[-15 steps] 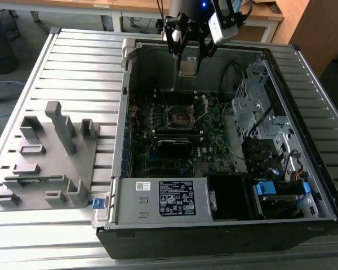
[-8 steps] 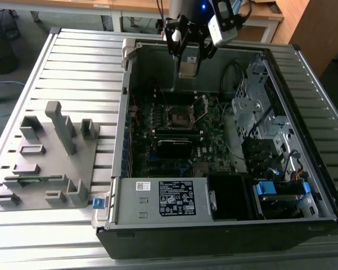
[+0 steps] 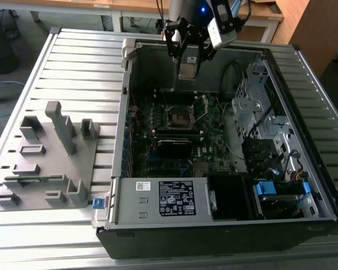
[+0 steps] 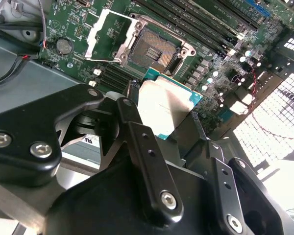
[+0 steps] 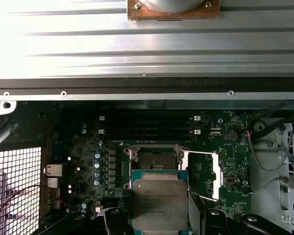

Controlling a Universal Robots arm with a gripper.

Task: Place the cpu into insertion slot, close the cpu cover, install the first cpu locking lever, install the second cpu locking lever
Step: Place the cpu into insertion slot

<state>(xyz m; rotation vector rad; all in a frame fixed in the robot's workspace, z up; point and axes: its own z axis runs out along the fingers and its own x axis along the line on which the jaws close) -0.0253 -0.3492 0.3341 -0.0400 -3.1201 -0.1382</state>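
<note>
The small, flat, square cpu (image 3: 187,71) with the dull silver-grey top was held clamped in the black gripper (image 3: 187,61). The square black insertion slot (image 3: 179,116) lay well apart, directly below it, with the thin metal cpu cover (image 3: 199,106) swung open toward the exterior view's right.

One cpu (image 4: 166,105); one insertion slot (image 4: 152,49); one cpu cover (image 4: 94,39).

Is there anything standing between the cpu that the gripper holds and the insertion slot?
Nothing visible does. The gripper is shut on the cpu, held above the insertion slot, whose recessed centre lies bare. The cpu cover is swung open beside the slot, not over it.
</note>
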